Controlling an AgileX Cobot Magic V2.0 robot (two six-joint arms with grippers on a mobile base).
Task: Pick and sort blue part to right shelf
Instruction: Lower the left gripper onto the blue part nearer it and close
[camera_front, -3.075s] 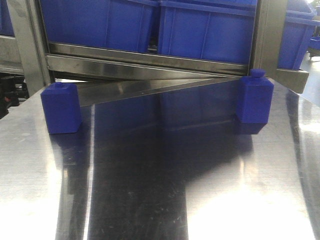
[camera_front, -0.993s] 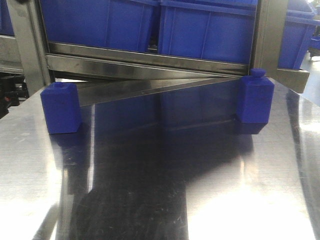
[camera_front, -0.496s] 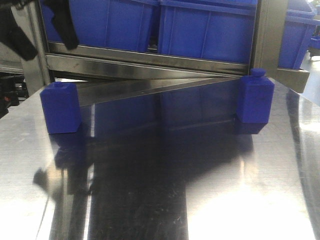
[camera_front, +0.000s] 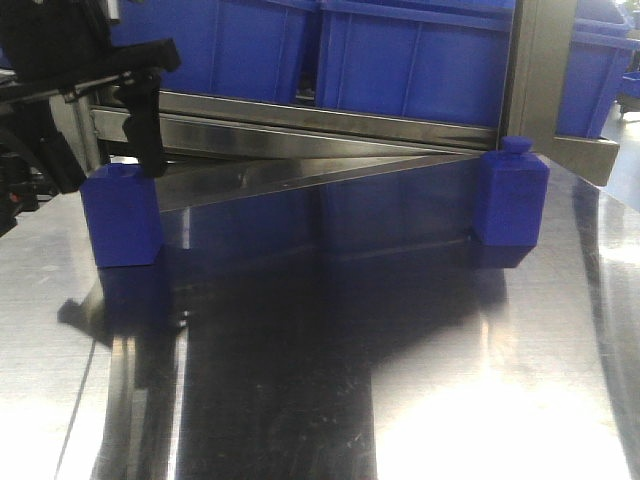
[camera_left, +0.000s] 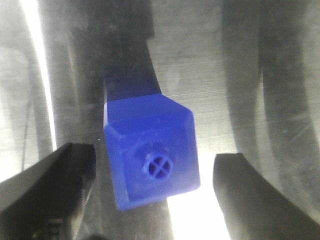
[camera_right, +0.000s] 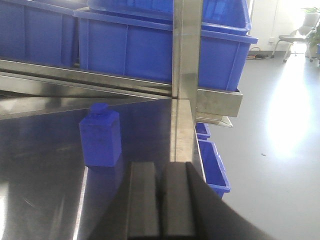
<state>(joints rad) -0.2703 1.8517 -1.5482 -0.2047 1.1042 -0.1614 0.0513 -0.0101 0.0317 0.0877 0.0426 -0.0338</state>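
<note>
1. The left claw (camera_front: 100, 145) hangs over the near-left blue part (camera_front: 122, 215), with its jaws spread wide.
2. In the left wrist view the claw (camera_left: 152, 200) has one black finger (camera_left: 47, 190) on each side of that part (camera_left: 152, 160). A gap shows on both sides, so nothing is gripped.
3. The part stands upright on the shiny steel desk (camera_front: 350, 350). It is a square block with a small round stub on top (a cross is moulded into the stub).
4. A second blue part (camera_front: 510, 195) stands upright at the far right of the desk, just beside a steel post of the right shelf (camera_front: 300, 130). It is well apart from the first.
5. The right wrist view shows this second part (camera_right: 100, 137) ahead of the right claw (camera_right: 160, 200), which touches nothing. Its two dark fingers are pressed together and hold nothing.
6. The shelf (camera_right: 186, 75) rises behind the desk, and large blue bins (camera_front: 420, 60) sit above its flat steel rail (more bins show lower down in the right wrist view).
</note>
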